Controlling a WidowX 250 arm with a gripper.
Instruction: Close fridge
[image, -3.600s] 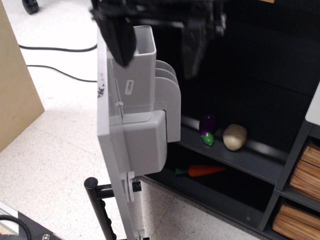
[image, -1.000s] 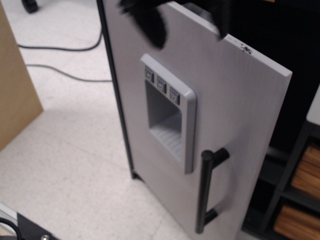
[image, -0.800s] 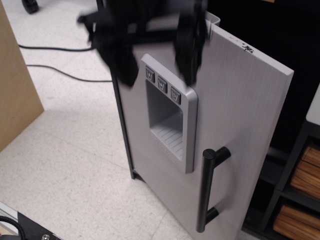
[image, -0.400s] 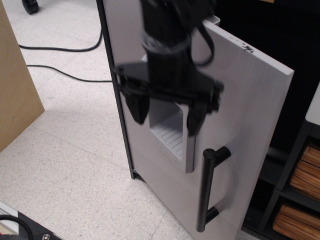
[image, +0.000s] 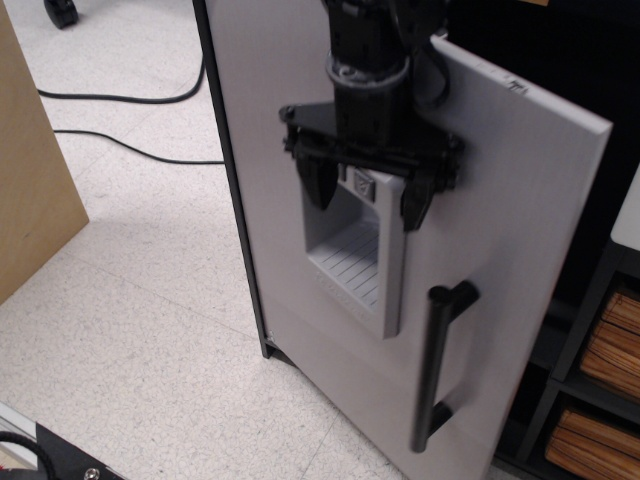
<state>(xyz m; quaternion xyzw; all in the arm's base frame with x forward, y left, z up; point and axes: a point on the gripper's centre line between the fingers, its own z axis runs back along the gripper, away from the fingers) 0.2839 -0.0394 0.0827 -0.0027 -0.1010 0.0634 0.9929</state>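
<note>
The toy fridge's light grey door (image: 510, 230) stands partly swung shut, its outer face toward me. It carries a recessed grey dispenser panel (image: 358, 262) and a black vertical bar handle (image: 438, 365). The dark interior shows only as a strip beyond the door's right edge (image: 610, 90); shelves and food are hidden. My black gripper (image: 366, 200) hangs from above, open and empty, its two fingers (image: 320, 184) spread right in front of the top of the dispenser panel. I cannot tell whether they touch the door.
A dark shelf unit with brown stacks (image: 610, 350) stands at the right. A tan board (image: 30, 170) leans at the left. Black cables (image: 110, 98) lie on the speckled floor. A black object (image: 50, 455) sits at the bottom left corner.
The door swung from wide open to mostly shut. My gripper dropped from the door's top to the dispenser panel, and the door's free edge moved a little further right.
</note>
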